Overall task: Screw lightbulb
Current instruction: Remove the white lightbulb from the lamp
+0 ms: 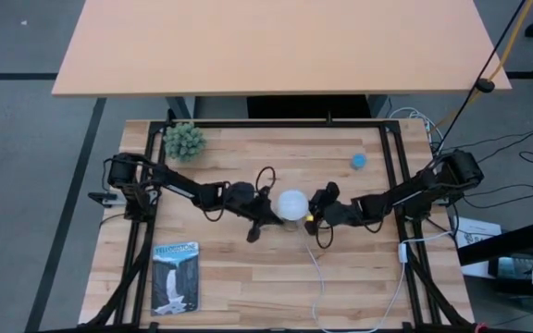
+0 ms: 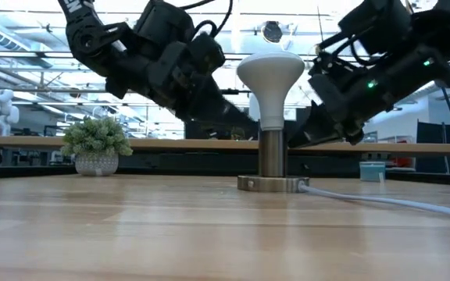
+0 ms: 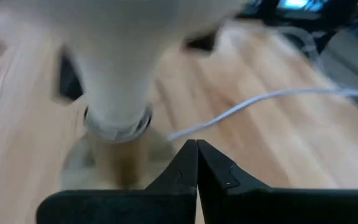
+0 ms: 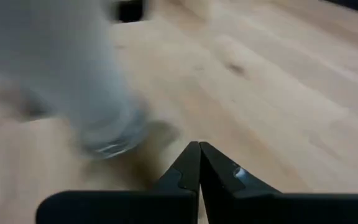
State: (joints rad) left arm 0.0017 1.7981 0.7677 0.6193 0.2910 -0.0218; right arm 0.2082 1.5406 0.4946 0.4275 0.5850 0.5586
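The white lightbulb [image 1: 292, 204] stands upright, its grey base in the metallic socket [image 2: 273, 168] at the middle of the table; its dome [image 2: 270, 70] is on top. My left gripper [image 1: 259, 220] is shut just left of the bulb. In its wrist view the shut fingertips [image 3: 197, 155] sit low beside the bulb's neck [image 3: 117, 93]. My right gripper [image 1: 317, 213] is shut just right of the bulb, and its wrist view shows the shut fingertips [image 4: 199, 158] beside the bulb [image 4: 61, 68]. I see neither gripper touching the bulb.
The socket's white cord [image 1: 317, 277] runs toward the near edge. A small potted plant [image 1: 184, 141] stands at the far left, a blue round object [image 1: 358, 161] at the far right, and a picture booklet [image 1: 175, 277] lies near left. A second table [image 1: 276, 46] stands beyond the far edge.
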